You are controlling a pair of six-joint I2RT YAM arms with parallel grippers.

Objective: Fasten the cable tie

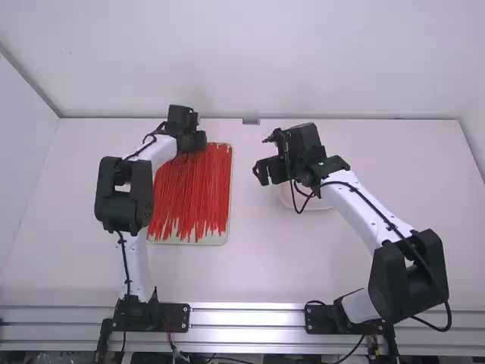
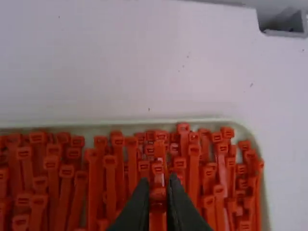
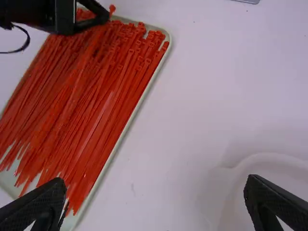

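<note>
White table point(image 1: 76, 189), plain pale walls behind.

- Tray point(image 1: 189, 241): cream, rounded corners, lying lengthwise away from the arm bases. It is the landmark for the entries below.
- Cable ties point(image 1: 193, 189): orange-red, heaped across the tray. Long axes run along the tray's length, with heads bunched at its far end and tails at its near end.
- Left gripper point(image 2: 158, 185): over the tray's far end, among the heads. The fingers are drawn close, apparently pinching one cable tie point(image 2: 157, 196) just behind its head.
- Right gripper point(image 3: 154, 183): off the tray's right side, well apart from the ties, with the jaws spread wide and holding nothing. It hangs above a translucent container point(image 3: 269, 166).
- Judgement: the left arm is nearer the stock. The pinched tie's tail points toward the tray's near end, so the opposite way is the way to draw it clear.
</note>
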